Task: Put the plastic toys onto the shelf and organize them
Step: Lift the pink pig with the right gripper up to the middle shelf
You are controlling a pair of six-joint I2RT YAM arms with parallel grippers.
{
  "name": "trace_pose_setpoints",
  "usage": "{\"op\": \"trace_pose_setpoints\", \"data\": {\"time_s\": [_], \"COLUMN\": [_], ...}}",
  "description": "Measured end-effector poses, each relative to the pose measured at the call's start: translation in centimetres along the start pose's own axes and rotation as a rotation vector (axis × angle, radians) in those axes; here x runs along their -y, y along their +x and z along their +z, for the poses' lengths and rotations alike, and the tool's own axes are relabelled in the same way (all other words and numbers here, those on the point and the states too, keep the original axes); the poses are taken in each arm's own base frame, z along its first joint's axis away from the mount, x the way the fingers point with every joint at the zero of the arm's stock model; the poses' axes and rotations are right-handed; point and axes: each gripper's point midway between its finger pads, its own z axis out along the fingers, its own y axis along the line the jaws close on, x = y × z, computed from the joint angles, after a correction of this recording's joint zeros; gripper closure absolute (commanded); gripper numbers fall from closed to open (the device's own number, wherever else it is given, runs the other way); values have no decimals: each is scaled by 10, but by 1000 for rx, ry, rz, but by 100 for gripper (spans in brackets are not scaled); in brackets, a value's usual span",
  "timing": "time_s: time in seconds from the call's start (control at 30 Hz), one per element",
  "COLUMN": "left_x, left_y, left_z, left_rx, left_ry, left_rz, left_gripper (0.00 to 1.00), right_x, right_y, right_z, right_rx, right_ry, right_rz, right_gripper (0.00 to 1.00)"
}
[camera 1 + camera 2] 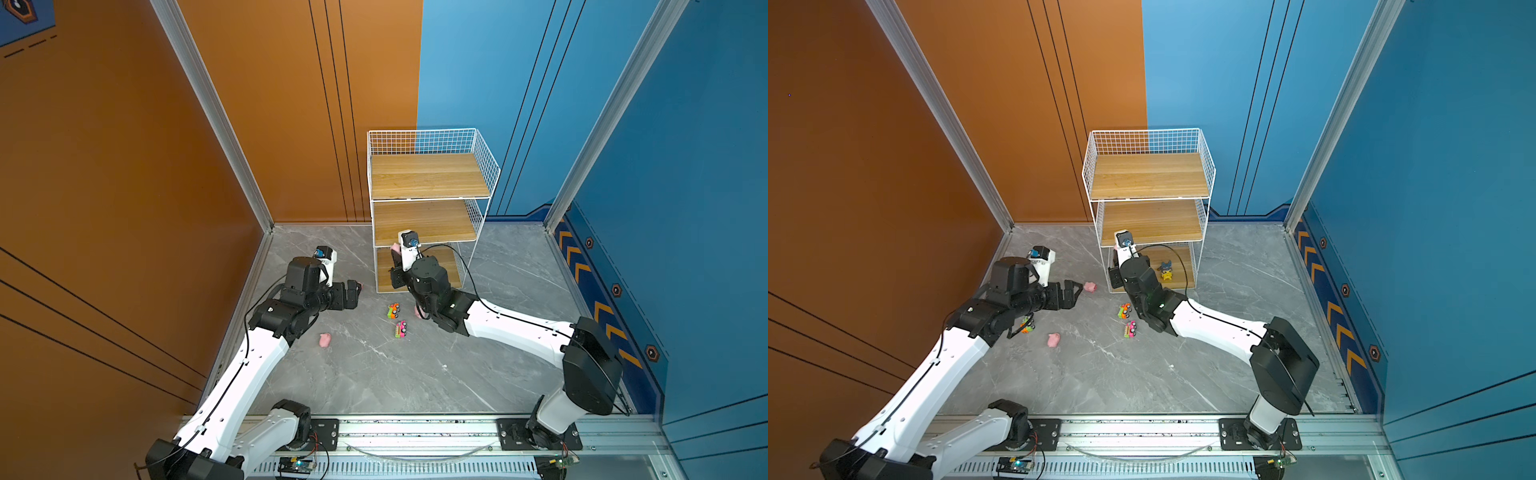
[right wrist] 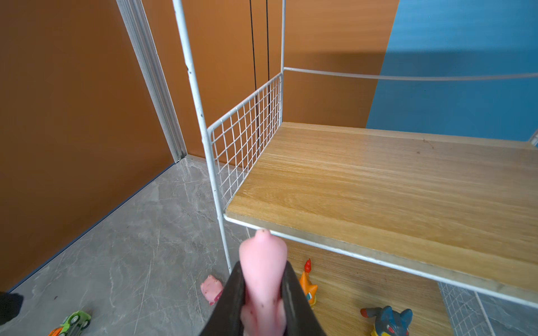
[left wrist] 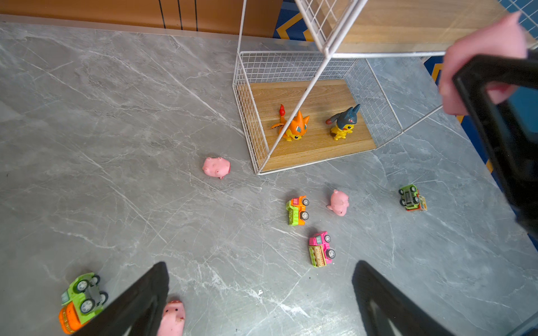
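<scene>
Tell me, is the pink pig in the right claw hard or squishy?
Probably squishy: the pig looks pinched thin in the right gripper. Likely light, since that pinch alone carries it. It may topple when set down; another pig seems to lie on its side.

My left end effector (image 1: 1078, 293) hovers, jaws spread, beside a pink pig (image 1: 1090, 286) on the bench (image 1: 1100, 374); my right end effector (image 1: 1116, 250) pinches a second pig (image 1: 1116, 248) at the shelf's (image 1: 1149, 176) middle board. A green car (image 1: 1124, 310) and a pink car (image 1: 1131, 329) lie between the arms.
</scene>
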Motion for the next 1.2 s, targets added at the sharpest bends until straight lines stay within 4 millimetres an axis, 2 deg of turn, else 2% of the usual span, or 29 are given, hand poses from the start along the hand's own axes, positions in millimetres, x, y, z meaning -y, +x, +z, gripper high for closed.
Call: {"op": "trace_pose_setpoints", "data": {"time_s": [0.5, 1.2], "left_x": [5, 5], "left_y": [-4, -6], "left_z": [-5, -6], "left_rx": [23, 29], "left_ry": [29, 40], "left_rz": [-10, -18], "left_gripper": [0, 0], "right_x": [-2, -10], "right_y": [-24, -26], "right_z": [24, 48], "right_rx": [103, 147], "right_ry": [97, 164], "right_rz": [41, 10], "right_gripper": [77, 76]}}
